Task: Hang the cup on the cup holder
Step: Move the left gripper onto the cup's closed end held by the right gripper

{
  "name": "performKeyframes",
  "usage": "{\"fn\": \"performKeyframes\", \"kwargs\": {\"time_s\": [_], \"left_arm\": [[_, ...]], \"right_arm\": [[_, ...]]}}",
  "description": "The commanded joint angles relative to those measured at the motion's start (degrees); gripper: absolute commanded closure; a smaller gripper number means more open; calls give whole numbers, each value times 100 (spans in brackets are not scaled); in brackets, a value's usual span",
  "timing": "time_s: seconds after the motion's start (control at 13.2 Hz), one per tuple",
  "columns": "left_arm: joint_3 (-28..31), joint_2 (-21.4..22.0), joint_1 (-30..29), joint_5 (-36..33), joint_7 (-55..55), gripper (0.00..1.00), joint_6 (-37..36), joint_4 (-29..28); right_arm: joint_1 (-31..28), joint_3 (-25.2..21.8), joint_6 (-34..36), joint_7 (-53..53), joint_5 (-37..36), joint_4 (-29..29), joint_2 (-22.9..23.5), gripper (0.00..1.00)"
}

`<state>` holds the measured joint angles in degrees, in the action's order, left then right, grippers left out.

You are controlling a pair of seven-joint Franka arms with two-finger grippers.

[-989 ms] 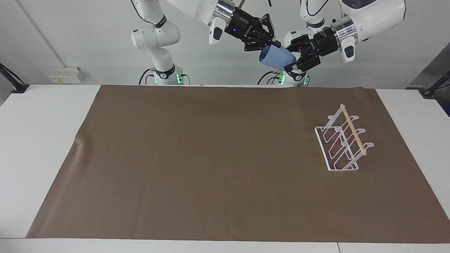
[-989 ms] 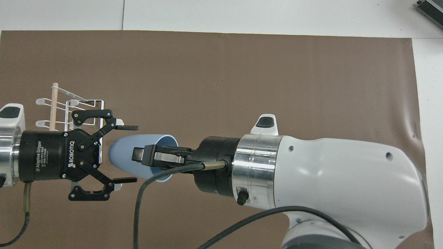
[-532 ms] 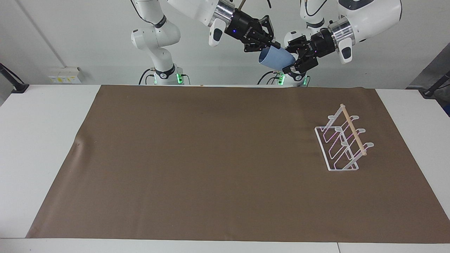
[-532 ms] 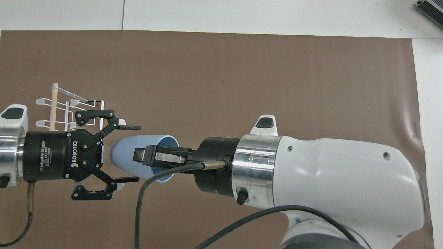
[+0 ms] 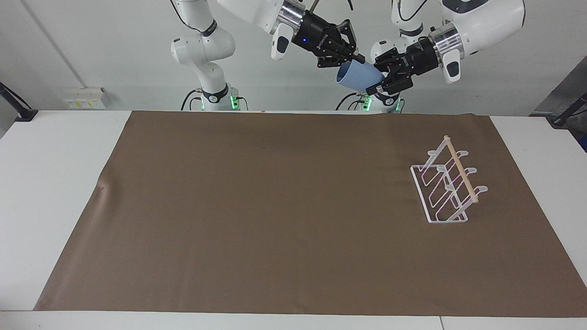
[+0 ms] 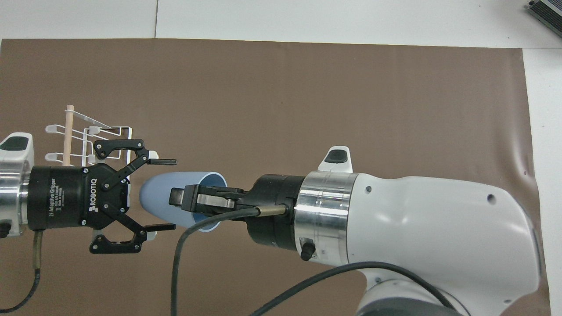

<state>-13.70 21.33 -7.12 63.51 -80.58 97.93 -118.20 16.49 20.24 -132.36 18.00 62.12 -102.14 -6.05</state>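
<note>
The cup [image 5: 357, 76] is plain light blue. The cup holder [image 5: 447, 183] is white wire with a pale wooden dowel [image 5: 461, 168]. A plain brown mat [image 5: 275, 220] covers the white counter [image 5: 55, 183]. Both end effectors are black on white arms.

Both arms had glossy white rounded shells. Each wrist ended in a polished silver ring, followed by a black cylindrical gripper body. The left gripper [image 6: 160, 195] carried white "ROBOTIQ" lettering and black linkage bars fastened with small silver screws. The right gripper [image 6: 184, 199] had flat grey finger plates. A dark cable ran along each wrist. Each wrist shell bore a white tab with a black oval button. Green lights glowed at both bases.
</note>
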Motion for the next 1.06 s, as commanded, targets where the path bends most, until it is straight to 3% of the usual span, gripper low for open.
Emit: {"fn": "performKeyframes", "kwargs": {"time_s": [0.0,0.08,0.15,0.3,0.68,0.99], "left_arm": [[7,196,-35,-137,-28,100,50,-133],[7,205,-44,-146,-28,100,50,-142],[7,205,-44,-137,-37,100,50,-142],[7,205,-44,-146,-45,100,50,-151],[34,188,-88,-470,-28,100,50,-125],[7,144,-36,-1760,25,100,59,85]], "right_arm": [[-76,59,-36,142,99,-184,-178,100],[-76,59,-27,151,90,-184,-178,100],[-76,59,-18,152,90,-184,-186,81],[-67,59,-18,160,-163,-228,-195,0],[-67,59,-18,187,-218,-245,-195,0],[-76,59,34,-58,-1057,-219,-160,0]]}}
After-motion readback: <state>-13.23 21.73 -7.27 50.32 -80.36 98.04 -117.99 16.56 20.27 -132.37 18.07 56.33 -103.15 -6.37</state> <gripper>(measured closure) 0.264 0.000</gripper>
